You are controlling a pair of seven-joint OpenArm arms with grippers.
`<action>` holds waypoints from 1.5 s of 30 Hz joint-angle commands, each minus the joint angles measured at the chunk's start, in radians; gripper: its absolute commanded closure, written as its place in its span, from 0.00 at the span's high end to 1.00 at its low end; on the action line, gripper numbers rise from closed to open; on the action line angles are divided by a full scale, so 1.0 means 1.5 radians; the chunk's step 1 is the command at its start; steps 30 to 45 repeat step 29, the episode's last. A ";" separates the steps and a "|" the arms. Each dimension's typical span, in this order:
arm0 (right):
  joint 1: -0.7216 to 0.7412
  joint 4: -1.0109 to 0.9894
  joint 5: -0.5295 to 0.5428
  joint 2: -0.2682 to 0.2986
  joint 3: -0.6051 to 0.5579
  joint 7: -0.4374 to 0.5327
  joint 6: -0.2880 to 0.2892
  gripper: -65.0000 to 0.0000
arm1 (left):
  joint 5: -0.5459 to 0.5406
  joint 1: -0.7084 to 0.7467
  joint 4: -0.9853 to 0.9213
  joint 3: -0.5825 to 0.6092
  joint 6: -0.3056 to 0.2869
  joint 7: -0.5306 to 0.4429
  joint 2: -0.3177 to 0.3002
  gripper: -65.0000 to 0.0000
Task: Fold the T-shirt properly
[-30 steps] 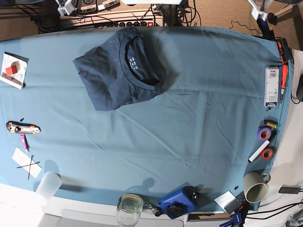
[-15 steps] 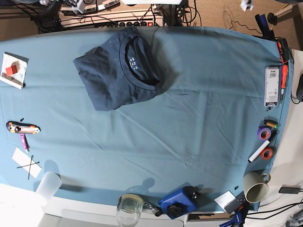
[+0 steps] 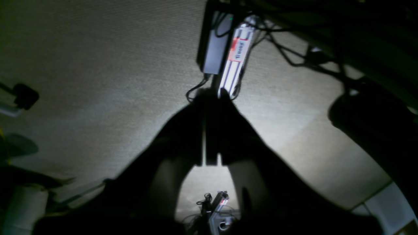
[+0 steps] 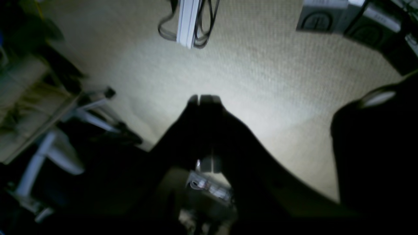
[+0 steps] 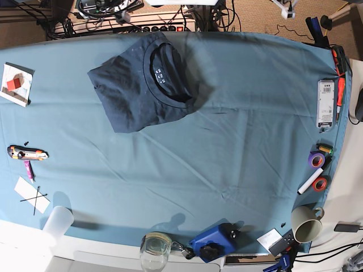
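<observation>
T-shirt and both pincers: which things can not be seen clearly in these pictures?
- T-shirt: base view shows only the top layer; the folds below and the sleeves are hidden by the shirt itself. The white neck print is too small to read.
- Left pincer: a dark silhouette against the floor.
- Right pincer: dark and blurred.
- Base view: both pincers are small and blurred at the top edge of the frame.

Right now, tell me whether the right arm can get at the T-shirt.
Probably not from this pose. The right gripper has its fingers shut and points at the carpet beyond the table's far edge, while the T-shirt lies uncovered on the table cloth.
</observation>
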 commanded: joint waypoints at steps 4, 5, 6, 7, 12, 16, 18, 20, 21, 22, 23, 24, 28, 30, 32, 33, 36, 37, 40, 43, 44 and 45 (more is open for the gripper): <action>0.018 -0.044 -0.030 0.007 -0.052 0.137 -0.023 0.00 | 0.017 -0.017 -0.084 -0.001 0.037 -0.115 -0.005 0.00; 0.019 -0.052 -0.032 0.006 -0.062 0.169 -0.053 0.00 | 0.017 -0.022 -0.102 -0.001 0.037 -0.139 -0.005 0.00; 0.020 -0.058 -0.032 0.005 -0.070 0.194 -0.083 0.00 | 0.017 -0.029 -0.120 -0.001 0.036 -0.161 -0.004 0.00; 0.020 -0.065 -0.032 0.003 -0.078 0.215 -0.113 0.00 | 0.017 -0.037 -0.134 -0.001 0.037 -0.179 -0.003 0.00; 0.020 -0.088 -0.032 -0.006 -0.091 0.300 -0.205 0.00 | 0.017 -0.072 -0.158 -0.001 0.038 -0.193 0.003 0.00; 0.020 -0.089 -0.032 -0.006 -0.091 0.299 -0.206 0.00 | 0.017 -0.074 -0.155 -0.001 0.033 -0.193 0.012 0.00; 0.020 -0.089 -0.032 -0.006 -0.091 0.300 -0.206 0.00 | 0.016 -0.072 -0.155 -0.001 0.033 -0.193 0.014 0.00; 0.020 -0.088 -0.029 -0.006 -0.091 0.300 -0.206 0.00 | 0.016 -0.072 -0.155 -0.001 0.033 -0.193 0.013 0.00; 0.020 -0.088 -0.029 -0.006 -0.091 0.299 -0.206 0.00 | 0.016 -0.072 -0.155 -0.001 0.033 -0.193 0.013 0.00; 0.020 -0.088 -0.029 -0.006 -0.091 0.299 -0.206 0.00 | 0.016 -0.072 -0.154 -0.001 0.033 -0.194 0.013 0.00; 0.020 -0.088 -0.029 -0.006 -0.091 0.299 -0.206 0.00 | 0.017 -0.072 -0.152 -0.001 0.033 -0.197 0.013 0.00; 0.020 -0.088 -0.029 -0.006 -0.091 0.299 -0.206 0.00 | 0.016 -0.072 -0.151 -0.001 0.033 -0.201 0.013 0.00; 0.020 -0.088 -0.029 -0.006 -0.091 0.295 -0.205 0.00 | 0.016 -0.072 -0.142 -0.001 0.033 -0.201 0.013 0.00; 0.020 -0.088 -0.029 -0.006 -0.091 0.295 -0.205 0.00 | 0.016 -0.072 -0.139 -0.001 0.033 -0.201 0.013 0.00; 0.020 -0.088 -0.029 -0.006 -0.091 0.295 -0.205 0.00 | 0.016 -0.072 -0.139 -0.001 0.033 -0.201 0.013 0.00; 0.020 -0.088 -0.029 -0.006 -0.091 0.295 -0.205 0.00 | 0.016 -0.072 -0.139 -0.001 0.033 -0.201 0.013 0.00; 0.020 -0.088 -0.029 -0.006 -0.091 0.295 -0.205 0.00 | 0.016 -0.072 -0.139 -0.001 0.033 -0.201 0.013 0.00; 0.020 -0.088 -0.029 -0.006 -0.091 0.295 -0.205 0.00 | 0.016 -0.072 -0.139 -0.001 0.033 -0.201 0.013 0.00; 0.020 -0.088 -0.029 -0.006 -0.091 0.295 -0.205 0.00 | 0.016 -0.072 -0.139 -0.001 0.033 -0.201 0.013 0.00; 0.020 -0.088 -0.029 -0.006 -0.091 0.295 -0.205 0.00 | 0.016 -0.072 -0.139 -0.001 0.033 -0.201 0.013 0.00; 0.020 -0.088 -0.029 -0.006 -0.091 0.295 -0.205 0.00 | 0.016 -0.072 -0.139 -0.001 0.033 -0.201 0.013 0.00; 0.020 -0.088 -0.029 -0.006 -0.091 0.295 -0.205 0.00 | 0.016 -0.072 -0.139 -0.001 0.033 -0.201 0.013 0.00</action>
